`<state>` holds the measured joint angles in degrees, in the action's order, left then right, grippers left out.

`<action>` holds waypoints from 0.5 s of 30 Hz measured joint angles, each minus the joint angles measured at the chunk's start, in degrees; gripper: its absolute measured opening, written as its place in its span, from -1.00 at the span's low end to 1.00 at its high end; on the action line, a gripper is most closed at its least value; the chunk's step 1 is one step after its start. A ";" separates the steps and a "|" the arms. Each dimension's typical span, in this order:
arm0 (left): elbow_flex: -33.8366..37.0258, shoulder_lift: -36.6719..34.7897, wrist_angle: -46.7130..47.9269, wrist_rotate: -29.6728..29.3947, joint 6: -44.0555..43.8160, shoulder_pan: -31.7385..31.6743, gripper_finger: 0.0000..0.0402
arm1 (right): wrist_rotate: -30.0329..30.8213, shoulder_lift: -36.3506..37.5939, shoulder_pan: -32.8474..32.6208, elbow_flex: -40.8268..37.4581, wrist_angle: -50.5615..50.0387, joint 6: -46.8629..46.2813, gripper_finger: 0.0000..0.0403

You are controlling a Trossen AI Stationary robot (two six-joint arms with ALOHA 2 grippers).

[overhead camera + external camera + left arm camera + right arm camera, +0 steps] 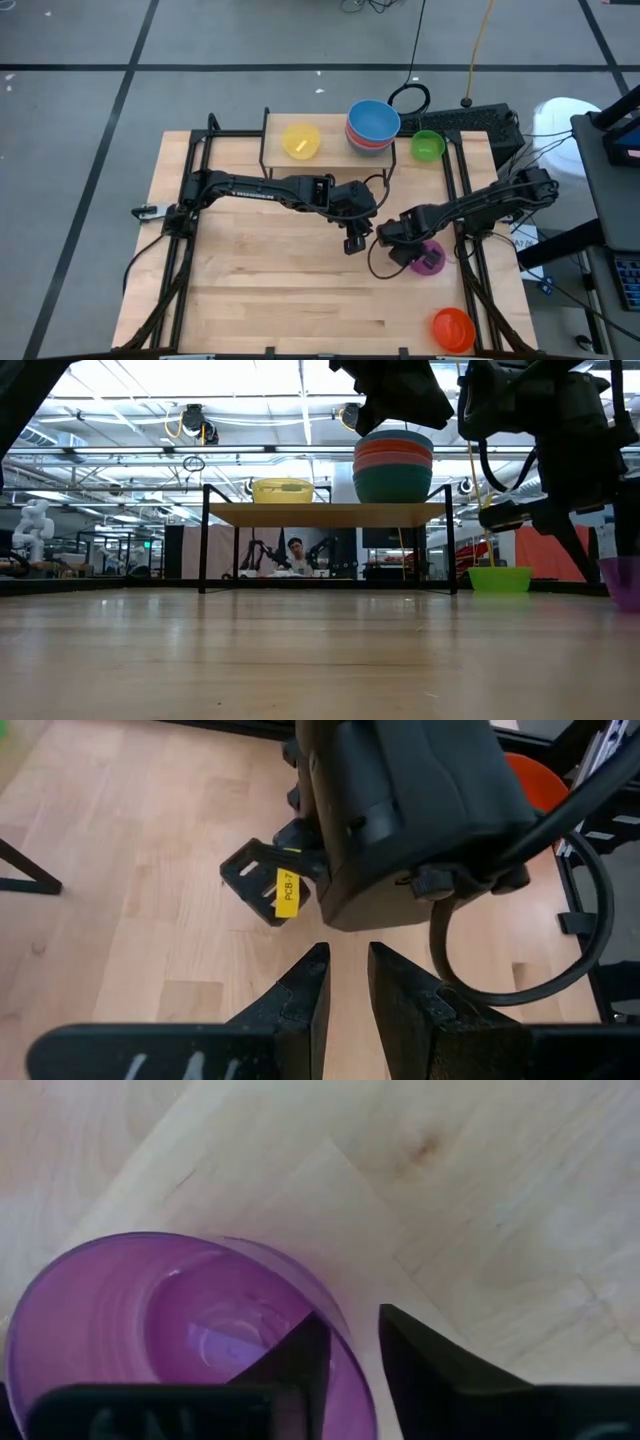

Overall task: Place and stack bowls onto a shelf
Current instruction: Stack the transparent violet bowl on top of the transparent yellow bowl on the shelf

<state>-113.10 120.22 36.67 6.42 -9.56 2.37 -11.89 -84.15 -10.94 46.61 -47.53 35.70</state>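
The right tool [418, 256] is down at the purple bowl [430, 258], which sits on the bench [280, 290] well in front of the shelf [335, 150], toward its green-bowl end. The right wrist view shows one finger inside the purple bowl [180, 1330] and the other outside, the rim wall passing between them in a narrow gap; they are still closing onto that rim, though contact itself is hard to confirm. To do this step well, I judge the grip should be firm on the rim before any lift, the bowl raised straight up and carried level so it clears the shelf's edge. The shelf already carries a yellow bowl [301, 141] and a stack topped by a blue bowl [373, 121]; a green bowl [427, 146] stands on the bench just beside the shelf's end, and an orange bowl [453, 328] lies far from the shelf at the bench's near corner. The left tool [355, 240] hovers near the purple bowl, its fingers nearly together with only a slim gap and nothing between them. Only the low view reveals the stack's layers, orange-red over a teal bowl [393, 482]; only the high and left wrist views show the orange bowl's place.
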 joint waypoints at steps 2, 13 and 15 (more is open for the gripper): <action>0.00 0.00 0.00 0.00 -0.04 0.00 -0.62 | -0.07 -0.12 0.00 0.00 0.23 -0.04 -0.73; -0.02 -0.84 5.73 -0.01 -9.42 0.04 -0.62 | 0.01 0.99 0.00 0.02 0.79 -7.86 -0.99; -0.02 -2.13 7.87 -0.02 -11.04 0.04 -0.62 | 1.30 2.10 0.00 0.68 -0.22 -8.17 -0.99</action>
<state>-113.12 118.10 44.54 6.39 -20.60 2.42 -10.59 -82.05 -10.94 47.29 -47.75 27.54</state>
